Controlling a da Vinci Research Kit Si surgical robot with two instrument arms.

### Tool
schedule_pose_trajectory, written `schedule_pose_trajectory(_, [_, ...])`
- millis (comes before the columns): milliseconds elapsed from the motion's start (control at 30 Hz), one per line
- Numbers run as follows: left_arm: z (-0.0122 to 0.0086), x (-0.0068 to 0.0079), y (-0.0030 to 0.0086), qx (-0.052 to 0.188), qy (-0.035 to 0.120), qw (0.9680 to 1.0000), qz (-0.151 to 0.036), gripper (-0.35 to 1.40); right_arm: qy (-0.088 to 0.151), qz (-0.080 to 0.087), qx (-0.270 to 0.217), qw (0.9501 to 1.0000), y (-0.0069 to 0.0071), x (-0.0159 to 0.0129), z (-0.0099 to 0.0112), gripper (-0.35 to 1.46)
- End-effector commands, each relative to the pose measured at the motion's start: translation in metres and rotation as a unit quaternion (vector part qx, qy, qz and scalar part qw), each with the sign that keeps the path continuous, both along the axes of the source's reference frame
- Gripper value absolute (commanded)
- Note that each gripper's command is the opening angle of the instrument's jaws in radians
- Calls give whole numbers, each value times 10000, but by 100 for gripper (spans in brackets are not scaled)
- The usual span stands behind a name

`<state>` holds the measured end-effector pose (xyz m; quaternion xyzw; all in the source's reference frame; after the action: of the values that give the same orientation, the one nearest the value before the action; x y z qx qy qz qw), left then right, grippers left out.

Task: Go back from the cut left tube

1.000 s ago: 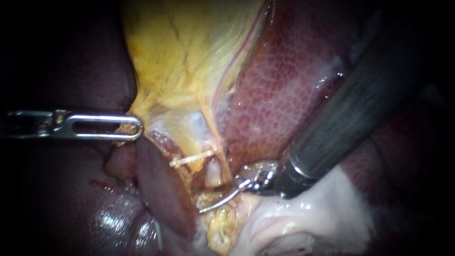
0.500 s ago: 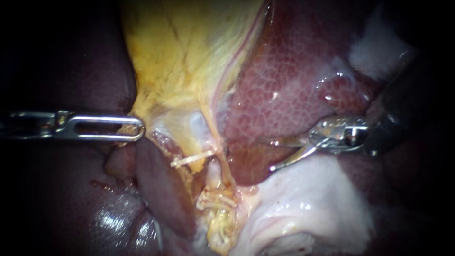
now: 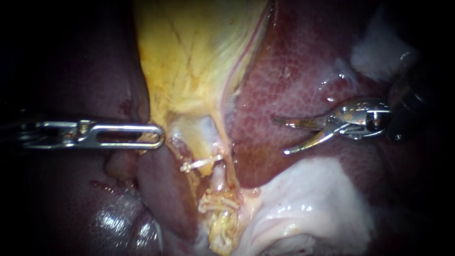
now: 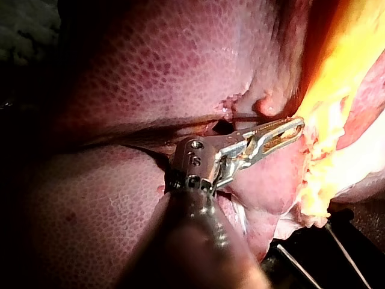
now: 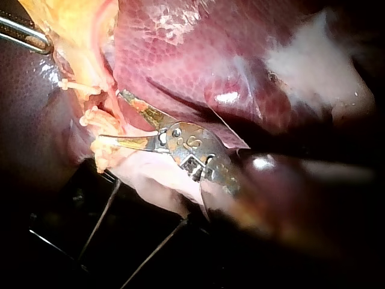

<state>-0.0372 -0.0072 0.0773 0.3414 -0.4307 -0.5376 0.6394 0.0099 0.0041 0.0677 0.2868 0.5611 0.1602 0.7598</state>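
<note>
My right instrument (image 3: 280, 136) hangs over the dark red liver (image 3: 294, 80), its two curved blades open and holding nothing, well to the right of the clipped tube. The pale tube stump (image 3: 217, 176) lies below the yellow gallbladder (image 3: 199, 61). One white clip (image 3: 199, 163) crosses it above and several clips (image 3: 218, 201) bunch below. My left instrument (image 3: 159, 136) is shut on the gallbladder's lower edge. In the right wrist view the open blades (image 5: 111, 115) point at the clips (image 5: 90, 118). In the left wrist view the slotted jaws (image 4: 283, 131) pinch yellow tissue (image 4: 325, 114).
Pale white tissue (image 3: 308, 199) lies under the right instrument's blades, at the liver's lower rim. A darker liver lobe (image 3: 161, 189) sits below the left instrument. A white patch (image 3: 374, 57) shows on the liver near the right shaft.
My right instrument has drawn back from the clipped tube, up and to the right, blades open. The left instrument and the gallbladder edge have shifted slightly right.
</note>
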Motion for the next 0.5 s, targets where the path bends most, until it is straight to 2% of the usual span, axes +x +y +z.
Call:
schedule_pose_trajectory(33, [3,-7,0,1,-11,10000,33,-35,4,-7,3,10000,0,1,1,143])
schedule_pose_trajectory(167, [7,-25,1,9,-29,10000,51,-35,12,-19,7,10000,-1,2,0,143])
schedule_pose_trajectory(267, [8,-31,2,7,-23,10000,41,-35,12,-19,7,10000,-1,2,-1,143])
schedule_pose_trajectory(500, [7,-34,1,12,-29,10000,48,-35,12,-18,7,10000,-2,3,-1,143])
